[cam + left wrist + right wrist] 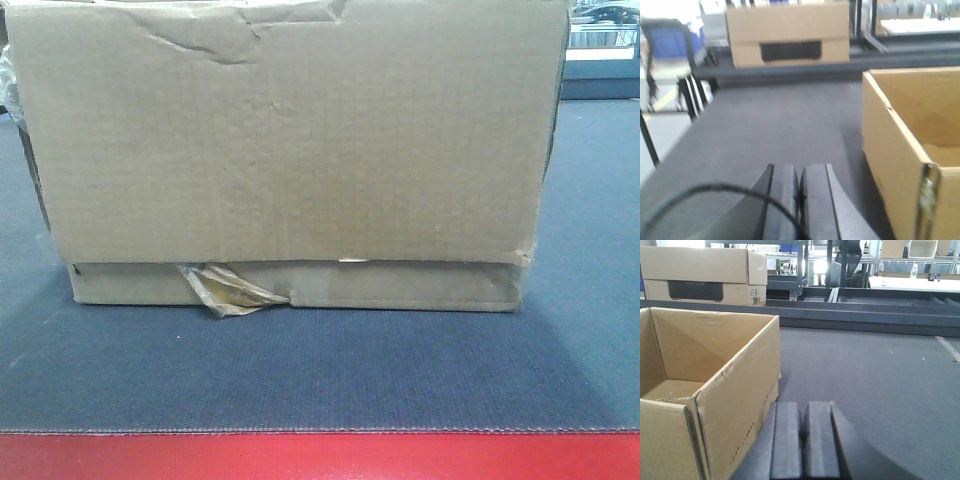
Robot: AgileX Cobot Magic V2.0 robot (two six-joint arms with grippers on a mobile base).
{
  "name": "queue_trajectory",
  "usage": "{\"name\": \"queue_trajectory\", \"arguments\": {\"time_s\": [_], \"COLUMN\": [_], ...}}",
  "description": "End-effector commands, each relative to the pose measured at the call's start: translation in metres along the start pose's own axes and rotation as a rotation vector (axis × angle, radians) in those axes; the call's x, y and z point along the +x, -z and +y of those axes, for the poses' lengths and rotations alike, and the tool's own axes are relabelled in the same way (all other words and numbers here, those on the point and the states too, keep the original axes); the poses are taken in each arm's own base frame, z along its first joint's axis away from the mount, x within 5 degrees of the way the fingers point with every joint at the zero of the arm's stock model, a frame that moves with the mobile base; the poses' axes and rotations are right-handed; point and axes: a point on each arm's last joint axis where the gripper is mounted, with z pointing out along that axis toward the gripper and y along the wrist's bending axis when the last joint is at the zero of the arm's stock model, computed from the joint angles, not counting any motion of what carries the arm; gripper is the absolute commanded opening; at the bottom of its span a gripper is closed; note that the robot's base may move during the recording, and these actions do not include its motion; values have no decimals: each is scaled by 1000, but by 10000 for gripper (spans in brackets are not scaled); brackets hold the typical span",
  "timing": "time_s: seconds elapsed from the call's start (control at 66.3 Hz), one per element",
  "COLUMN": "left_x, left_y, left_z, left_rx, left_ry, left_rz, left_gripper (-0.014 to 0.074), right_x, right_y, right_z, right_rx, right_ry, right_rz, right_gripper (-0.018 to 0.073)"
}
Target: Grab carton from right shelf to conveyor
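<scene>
Cardboard carton (290,150) sits on the conveyor (320,380), open top. Left gripper (800,192) at its 9 o'clock, right gripper (804,440) at 3, both pinched closed, holding nothing. I reckon either arm could clip those flimsy walls when lifting away.

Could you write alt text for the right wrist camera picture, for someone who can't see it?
An open, empty brown carton sits on a dark grey conveyor, just left of the robot's right hand, whose fingers are pressed together. Another closed cardboard box stands farther back.
</scene>
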Motion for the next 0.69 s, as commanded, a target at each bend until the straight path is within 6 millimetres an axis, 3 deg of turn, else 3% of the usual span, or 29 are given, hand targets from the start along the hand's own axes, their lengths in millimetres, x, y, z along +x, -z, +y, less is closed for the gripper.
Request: {"name": "queue_trajectory", "arguments": {"time_s": [0.0, 0.332, 0.679], "left_x": [13, 122, 128], "left_y": [3, 2, 0], "left_z": [0, -11, -11], "left_rx": [-37, -55, -47], "left_ry": [-20, -9, 19], "left_rz": [-101, -170, -127], "left_gripper": [0, 0, 0], "right_x": [-2, -2, -3], "right_y": [1, 1, 1], "right_z": [0, 0, 0], "right_rx": [3, 3, 2], "right_ry": [20, 20, 20], "right_rz": [-26, -26, -36], "right_gripper": [-67, -67, -67]}}
